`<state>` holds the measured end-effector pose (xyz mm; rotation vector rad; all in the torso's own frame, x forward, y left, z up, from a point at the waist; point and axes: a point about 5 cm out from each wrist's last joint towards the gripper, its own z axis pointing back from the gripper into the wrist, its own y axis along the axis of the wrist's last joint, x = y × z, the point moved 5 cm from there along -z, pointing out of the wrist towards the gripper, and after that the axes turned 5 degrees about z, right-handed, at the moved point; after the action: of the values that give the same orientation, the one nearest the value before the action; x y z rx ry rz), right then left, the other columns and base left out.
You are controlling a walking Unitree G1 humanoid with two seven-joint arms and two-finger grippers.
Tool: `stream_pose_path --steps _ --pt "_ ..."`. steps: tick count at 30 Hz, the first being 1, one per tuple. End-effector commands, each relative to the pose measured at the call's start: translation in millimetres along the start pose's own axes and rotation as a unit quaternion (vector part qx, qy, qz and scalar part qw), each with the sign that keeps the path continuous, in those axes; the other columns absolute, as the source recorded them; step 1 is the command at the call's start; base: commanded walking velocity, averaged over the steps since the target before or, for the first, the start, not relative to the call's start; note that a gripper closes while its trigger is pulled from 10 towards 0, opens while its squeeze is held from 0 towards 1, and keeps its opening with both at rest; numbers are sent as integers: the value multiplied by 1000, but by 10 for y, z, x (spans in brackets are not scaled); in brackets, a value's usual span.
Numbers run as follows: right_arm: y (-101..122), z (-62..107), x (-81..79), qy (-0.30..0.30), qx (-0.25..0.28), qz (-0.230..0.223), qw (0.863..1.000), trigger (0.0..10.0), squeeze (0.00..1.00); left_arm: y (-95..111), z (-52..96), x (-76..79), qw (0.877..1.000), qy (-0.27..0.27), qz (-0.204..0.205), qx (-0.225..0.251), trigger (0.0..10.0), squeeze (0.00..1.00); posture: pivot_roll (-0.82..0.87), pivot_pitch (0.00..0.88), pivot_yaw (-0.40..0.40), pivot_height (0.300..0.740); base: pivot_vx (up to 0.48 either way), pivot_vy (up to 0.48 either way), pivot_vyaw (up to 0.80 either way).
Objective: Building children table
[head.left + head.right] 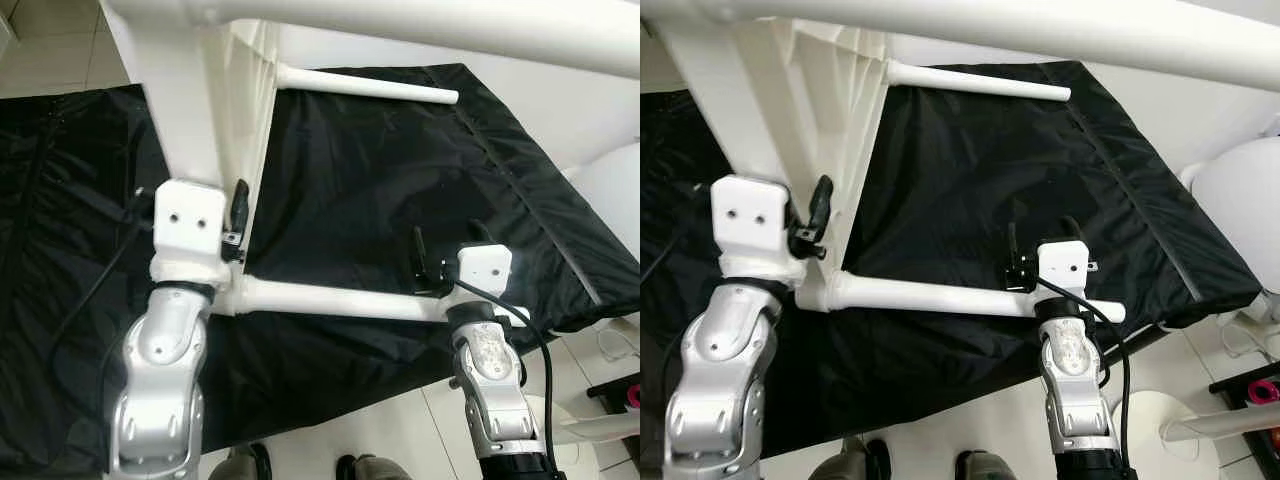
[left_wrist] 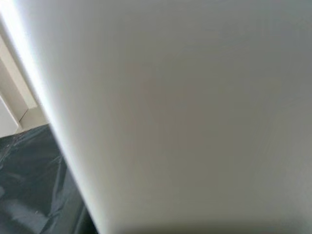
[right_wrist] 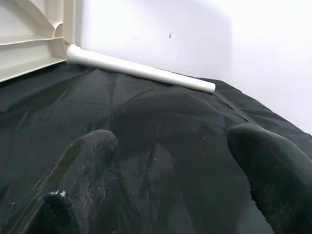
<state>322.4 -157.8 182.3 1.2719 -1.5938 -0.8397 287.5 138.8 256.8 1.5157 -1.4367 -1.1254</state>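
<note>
White plastic tabletop [image 1: 190,110] is standing on edge on the black mat [image 1: 380,180], left hand [image 1: 236,215] steadying it, grip untellable, while the released right hand [image 1: 432,262] is hovering over the near leg [image 1: 330,300], probably needing tightening next.

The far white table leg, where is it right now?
In the left eye view the far table leg lies across the back edge of the black cloth, sticking out toward the robot's right from the white tabletop standing on its edge.

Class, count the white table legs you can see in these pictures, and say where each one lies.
2. The near leg lies across the black sheet between the two arms; the far leg lies at the sheet's far edge. Others may be hidden.
</note>
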Motion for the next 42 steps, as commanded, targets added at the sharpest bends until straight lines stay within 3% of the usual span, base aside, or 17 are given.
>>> stream_pose_path --steps 1,3,4,9,10,14,18,24,25,27,28,29,34,36,37,38,42 --pt "-53 23 5 3 -9 1 1000 10000 0 -149 63 -264 997 61 -18 -34 0 0 -34 156 -33 740 0 0 0" --pt "-55 20 2 4 -9 1 1000 10000 0 -147 72 -316 997 72 -16 -33 0 0 -34 156 -33 740 0 0 0" --pt "-59 12 3 4 -9 1 1000 10000 0 -166 108 -532 994 102 -27 -37 0 0 -33 157 -32 740 0 0 0" --pt "-64 2 11 5 -8 2 1000 10000 0 -181 175 -754 989 134 -47 -41 0 0 -31 154 -32 740 0 0 0" --pt "-66 -13 35 4 -8 3 1000 10000 0 -161 250 -908 984 165 -53 -37 0 0 -27 155 -38 740 0 0 0" --pt "-75 -39 53 4 -7 6 1000 10000 0 -144 367 -1074 979 193 -62 -33 0 0 -20 155 -44 740 0 0 0" --pt "-79 -67 59 7 -5 9 1000 10000 0 -106 425 -1131 976 204 -73 -22 0 0 -13 157 -50 740 0 0 0" --pt "-82 -118 75 9 -3 12 1000 10000 0 -108 459 -1017 984 168 -59 -10 0 0 -2 161 -64 740 0 0 0" --pt "-80 -123 65 12 -1 13 1000 10000 0 -112 430 -935 988 144 -50 -6 10000 0 -3 161 -62 740 0 0 0" --pt "-81 -127 54 15 -1 14 1000 10000 0 -135 388 -840 993 114 -39 -7 10000 0 -2 160 -59 740 0 0 0" --pt "-83 -129 54 15 -1 14 1000 10000 0 -134 380 -819 994 106 -35 -3 10000 588 -2 160 -59 740 0 0 0" --pt "-87 -129 54 14 -1 14 1000 10000 0 -140 375 -802 994 99 -35 -4 10000 1000 -7 160 -53 740 0 0 0" --pt "-105 -107 85 10 -2 15 1000 10000 0 -182 372 -746 996 79 -28 -10 10000 1000 -10 161 -43 740 0 0 0" --pt "-110 -100 95 8 -3 16 1000 10000 0 -202 374 -753 996 79 -45 -16 10000 1000 -11 162 -39 740 0 0 0" --pt "-118 -92 103 7 -4 17 1000 10000 0 -230 380 -754 996 76 -52 -22 10000 933 -10 164 -36 740 0 0 0" --pt "-128 -80 110 6 -4 20 1000 10000 0 -243 401 -776 994 80 -71 -20 10000 0 -9 165 -31 740 0 0 0" --pt "-136 -74 117 6 -5 22 1000 10000 0 -259 444 -816 992 93 -79 -18 10000 0 -9 164 -23 740 0 0 0"
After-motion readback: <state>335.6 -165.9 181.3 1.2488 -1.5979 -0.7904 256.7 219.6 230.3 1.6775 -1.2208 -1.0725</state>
